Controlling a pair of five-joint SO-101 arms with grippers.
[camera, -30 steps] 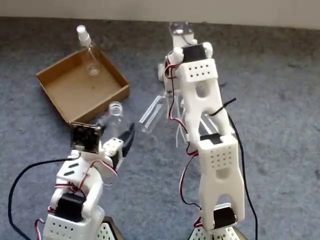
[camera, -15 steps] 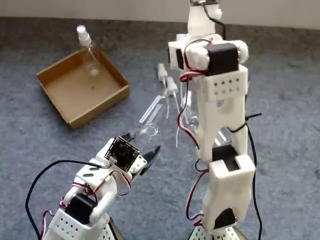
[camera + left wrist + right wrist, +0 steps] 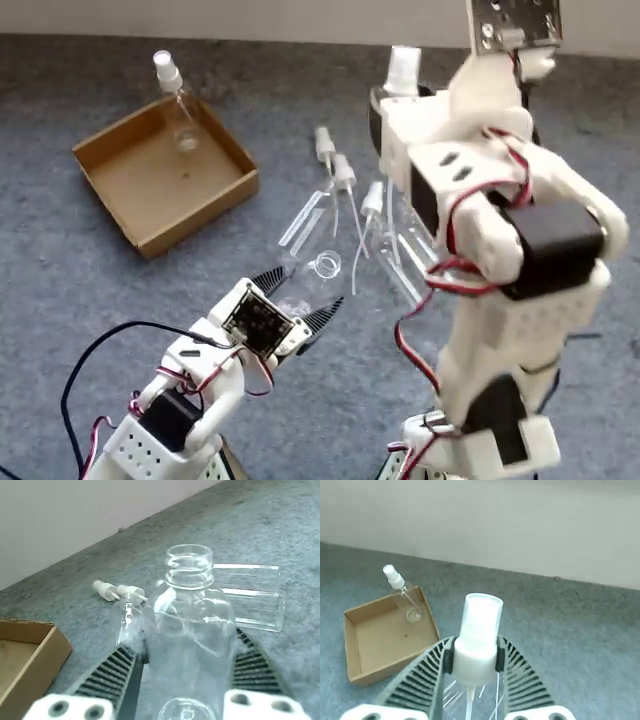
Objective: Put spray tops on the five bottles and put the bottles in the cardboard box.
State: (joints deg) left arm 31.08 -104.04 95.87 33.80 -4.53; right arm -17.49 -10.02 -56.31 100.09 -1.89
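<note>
Grey carpet (image 3: 70, 300) covers the whole work surface. The right arm (image 3: 520, 240) rises tall on the right side, and its gripper (image 3: 475, 652) is raised at the far end, clamped on a white spray top (image 3: 480, 622) whose dip tube hangs down between the fingers. The left arm (image 3: 180, 410) sits low at the near left. Its gripper (image 3: 185, 667) is closed around an open-necked clear bottle (image 3: 192, 615) and holds it tilted near the middle of the carpet. The cardboard box (image 3: 200, 215) lies at the far left, and a capped bottle (image 3: 180, 120) leans in its far corner with its white top above the rim. Between the box and the right arm, a clear bottle (image 3: 303, 220) lies on its side, and more clear ones (image 3: 400, 262) lie just to its right, partly under that arm. Three loose spray tops (image 3: 343, 170) lie in a row just beyond them, their tubes pointing toward the near side.
</note>
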